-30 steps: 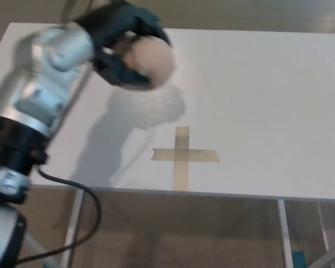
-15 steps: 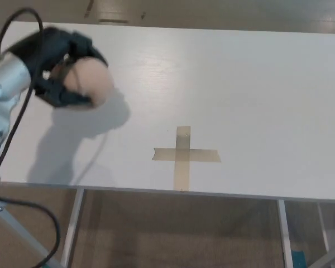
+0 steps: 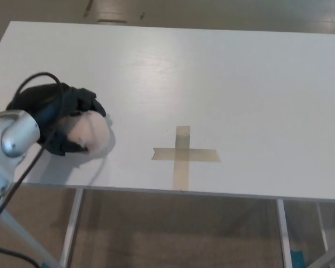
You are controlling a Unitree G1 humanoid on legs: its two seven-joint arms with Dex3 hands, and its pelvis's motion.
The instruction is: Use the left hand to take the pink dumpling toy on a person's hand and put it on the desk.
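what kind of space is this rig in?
Probably a lab or test room: a bare white desk marked with a tape cross, a plain tan floor beneath, and only the left hand holding the pink dumpling toy.

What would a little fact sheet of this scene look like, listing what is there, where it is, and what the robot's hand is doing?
Surface: white desk
Marking: tan tape cross near the desk's front edge
Left hand: black, low over the desk's front left part, fingers closed around the toy
Held thing: pink dumpling toy, at or just above the desk top; contact cannot be told
Toy versus cross: toy lies to the left of the cross, apart from it
Right hand: not in view
Person: none in view
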